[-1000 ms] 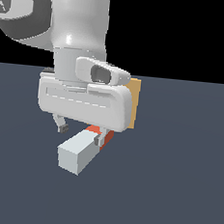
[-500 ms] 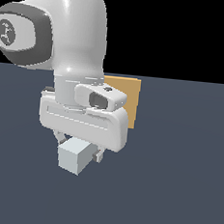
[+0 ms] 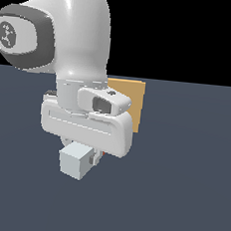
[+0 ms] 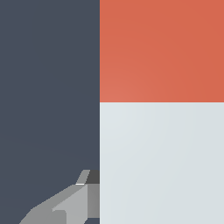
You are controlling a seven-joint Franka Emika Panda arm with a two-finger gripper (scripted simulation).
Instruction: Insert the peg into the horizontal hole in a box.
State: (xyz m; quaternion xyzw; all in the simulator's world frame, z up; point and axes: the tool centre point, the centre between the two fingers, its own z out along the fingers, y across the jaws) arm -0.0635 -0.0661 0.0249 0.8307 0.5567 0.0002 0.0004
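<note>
Lower now than a moment ago, the glossy white robot arm (image 3: 74,43) has settled over the one long square-sectioned peg (image 3: 76,160), pale grey-white with a red-orange end, so that the red stretch plain a second ago shows only as a sliver under the hand. That peg lies flat on the dark slate-blue floor (image 3: 180,194), its blunt pale end face poking out toward me from beneath the smooth, rounded hand casing.

One gripper (image 3: 97,158) reaches down beside the peg's near end; its tips are mostly hidden by the casing and the bar. From the wrist view a single matte grey finger (image 4: 72,203) sits right against the peg's pale flank, but the opposite finger is out of sight, so I cannot tell whether the jaws are clamped or merely close.

Behind the peg, past the arm, stands one flat tan-orange square box (image 3: 131,104), matte and sharp-edged, upright on the floor. Its face is largely covered by the arm, and the hole cannot be seen.
</note>
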